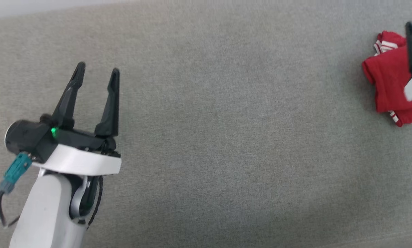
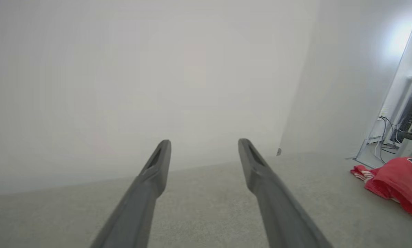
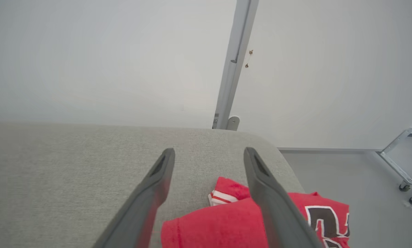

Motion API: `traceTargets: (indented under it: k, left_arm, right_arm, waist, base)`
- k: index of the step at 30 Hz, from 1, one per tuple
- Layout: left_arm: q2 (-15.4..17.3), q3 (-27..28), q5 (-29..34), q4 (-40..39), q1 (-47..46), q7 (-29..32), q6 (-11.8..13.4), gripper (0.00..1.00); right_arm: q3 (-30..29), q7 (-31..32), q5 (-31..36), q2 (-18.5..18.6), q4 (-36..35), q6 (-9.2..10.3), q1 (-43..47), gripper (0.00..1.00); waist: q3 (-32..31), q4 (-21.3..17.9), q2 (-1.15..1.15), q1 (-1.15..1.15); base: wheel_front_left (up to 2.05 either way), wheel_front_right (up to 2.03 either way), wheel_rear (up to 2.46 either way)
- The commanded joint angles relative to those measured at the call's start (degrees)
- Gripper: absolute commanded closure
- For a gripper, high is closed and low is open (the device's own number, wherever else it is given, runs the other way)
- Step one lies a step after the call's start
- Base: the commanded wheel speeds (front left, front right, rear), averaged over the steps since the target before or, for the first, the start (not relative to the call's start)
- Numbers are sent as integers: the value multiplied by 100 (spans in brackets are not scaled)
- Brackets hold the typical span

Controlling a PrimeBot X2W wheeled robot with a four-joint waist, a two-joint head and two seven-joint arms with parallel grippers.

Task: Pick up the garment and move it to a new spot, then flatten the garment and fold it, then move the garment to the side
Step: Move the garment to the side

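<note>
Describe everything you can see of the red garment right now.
The garment is a red soft-looking jersey with red-white striped trim and part of a black, white-outlined number showing. It lies folded in a loose, rumpled bundle near the rounded end of the grey fabric surface. The open right gripper is above it; it is not touching it.

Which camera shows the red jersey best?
Right wrist view: the garment lies close under the right tool, striped trim and black numeral visible. Head view crops it at the right edge, behind that tool. Left wrist view shows it small.
</note>
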State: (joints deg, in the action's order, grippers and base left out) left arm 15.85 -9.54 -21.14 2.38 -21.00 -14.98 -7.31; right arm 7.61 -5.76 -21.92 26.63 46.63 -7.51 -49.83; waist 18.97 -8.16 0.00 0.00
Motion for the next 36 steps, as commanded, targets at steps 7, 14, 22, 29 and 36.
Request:
traceTargets:
  k: [7, 14, 22, 29, 36]
  left_arm:
    - [-176, 544, 277, -133, 781, -26, -18, 0]
    - [-323, 979, 344, -263, 1459, -26, -18, 0]
    - [-526, 1348, 397, -399, 1967, -26, -18, 0]
    - [-627, 1498, 402, -378, 2376, -26, -18, 0]
    - [-748, 1618, 374, -421, 2717, -26, -18, 0]
  right_arm:
    - [-62, -414, -138, -285, -859, 4, 1077, 0]
    - [-181, -561, -168, -523, -1534, 4, 2035, 0]
    - [-337, -675, -78, -762, -1980, 4, 2897, 0]
    - [-453, -788, -54, -1013, -2288, 4, 3622, 0]
    - [-492, -904, -32, -1177, -2604, 3, 4183, 0]
  waist:
    - [-505, 247, 0, 0]
    - [-806, 430, 0, 0]
    - [-1030, 617, 0, 0]
    - [-1272, 791, 0, 0]
    - [-1380, 897, 0, 0]
  base:
    - [0, 0, 0]
    - [0, 0, 0]
    - [0, 0, 0]
    - [0, 0, 0]
    - [0, 0, 0]
